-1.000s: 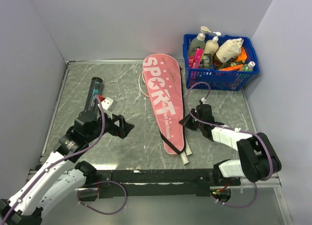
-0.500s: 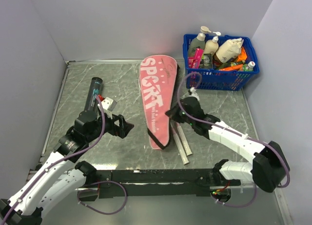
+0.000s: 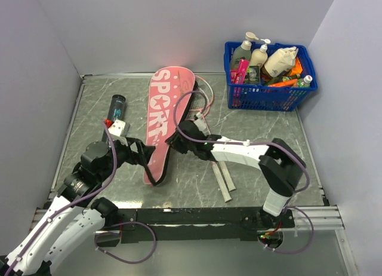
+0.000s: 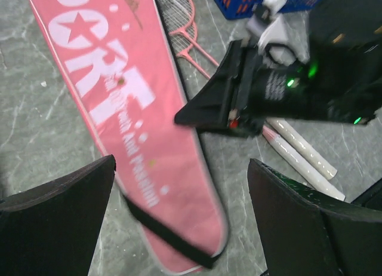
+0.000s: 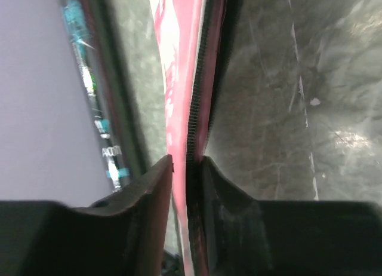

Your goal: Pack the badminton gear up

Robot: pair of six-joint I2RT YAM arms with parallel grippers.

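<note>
Pinching the zip edge of the one pink cover, the right fingers are nearer. The left fingers, spread wide, hover over its near end. It lies lengthwise far-to-near on the bench, two rackets just right, one black tube left.

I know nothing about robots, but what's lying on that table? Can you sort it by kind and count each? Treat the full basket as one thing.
pink racket cover: 1
rackets: 2
black tube: 1
blue basket: 1
Total: 5
</note>
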